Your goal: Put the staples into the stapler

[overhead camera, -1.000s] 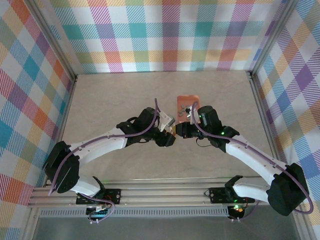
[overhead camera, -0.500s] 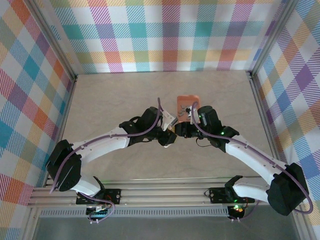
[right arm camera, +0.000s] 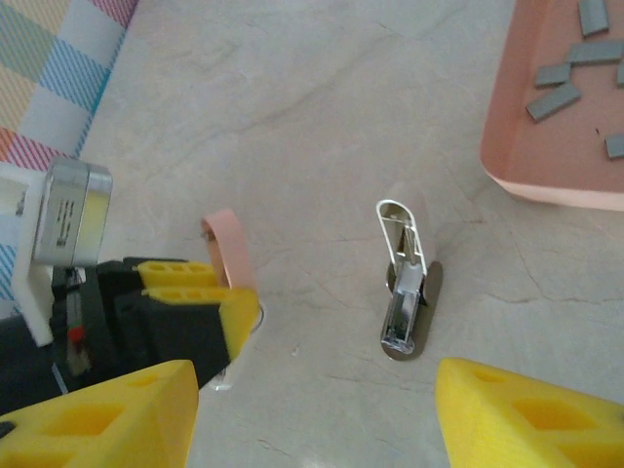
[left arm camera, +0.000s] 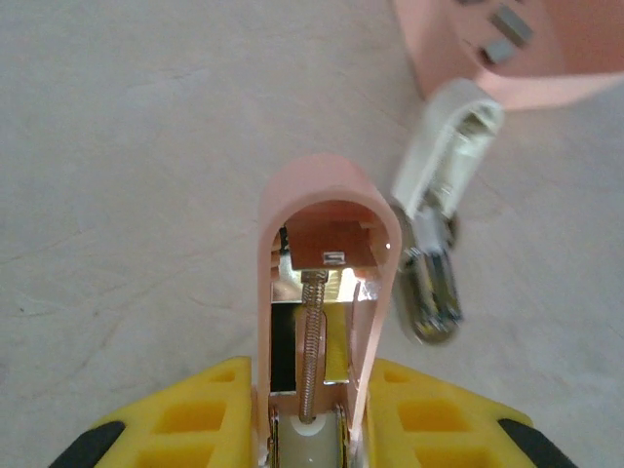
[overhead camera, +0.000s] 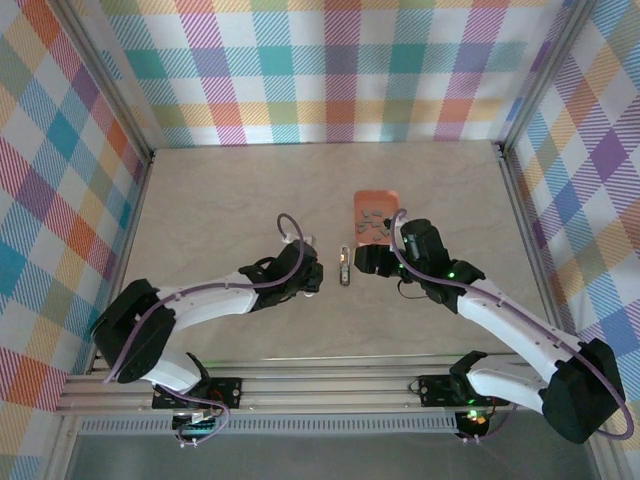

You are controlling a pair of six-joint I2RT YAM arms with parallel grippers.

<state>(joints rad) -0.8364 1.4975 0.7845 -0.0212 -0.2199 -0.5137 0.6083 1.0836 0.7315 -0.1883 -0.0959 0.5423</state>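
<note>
The stapler (overhead camera: 344,267), grey metal with a pale top hinged open, lies on the table between the two grippers and is touched by neither; it also shows as the stapler (right arm camera: 405,292) and the stapler (left arm camera: 434,278). Short grey staples (right arm camera: 556,97) lie in the salmon-orange tray (right arm camera: 546,175), just beyond it. My right gripper (right arm camera: 336,409) is open and stands just to the right of the stapler, nothing between its yellow pads. My left gripper (left arm camera: 312,400) is shut on a second mini stapler (left arm camera: 327,283), a pink one whose lid is open with the spring showing.
The tray (overhead camera: 375,215) sits right of centre, a short way behind the stapler. The left gripper (right arm camera: 195,302) with its pink stapler is close to the left of the grey one. Plaid walls enclose the table on three sides.
The two grippers, which met near the tray, have drawn apart. The right gripper has opened. The grey stapler now lies alone on the table. The left gripper has pulled back left with the pink stapler.
</note>
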